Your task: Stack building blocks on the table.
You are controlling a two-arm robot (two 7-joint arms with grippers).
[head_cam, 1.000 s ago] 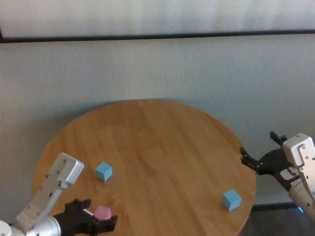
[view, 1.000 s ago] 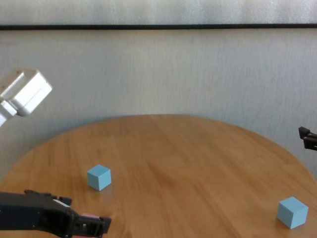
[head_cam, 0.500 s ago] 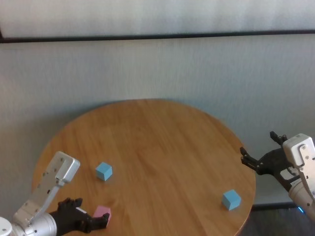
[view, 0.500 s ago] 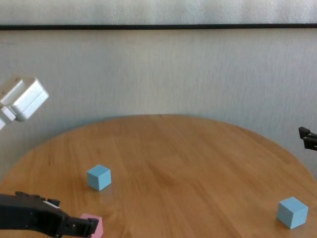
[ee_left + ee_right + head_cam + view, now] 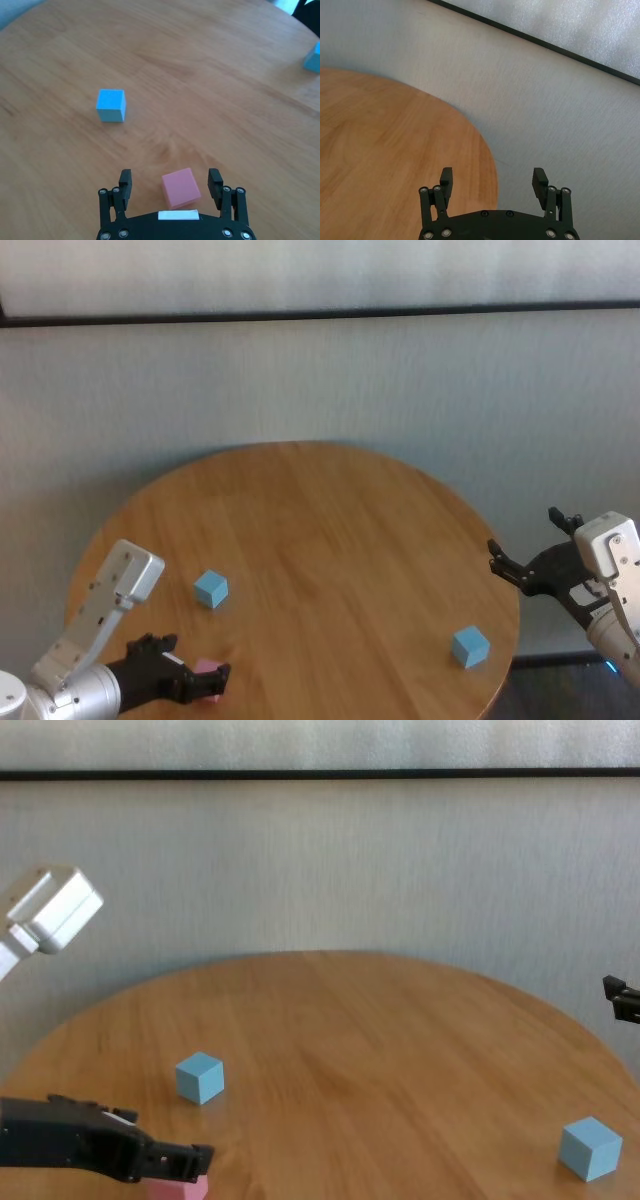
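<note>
Near worktop (image 5: 330, 540) front edge | left gripper (image 5: 171, 187) fingers wide open astride pink cube (image 5: 180, 187), gaps both sides | right gripper (image 5: 493, 181) open, empty

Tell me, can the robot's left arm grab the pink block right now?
Probably yes. The left tool is open, and the pink block sits on the table between its two fingers. Nothing lies in the way; the nearest blue block is well off to the side.

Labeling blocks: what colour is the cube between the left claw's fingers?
Pale pink cube, sitting between the open left claw; clearest in the left wrist view.
</note>
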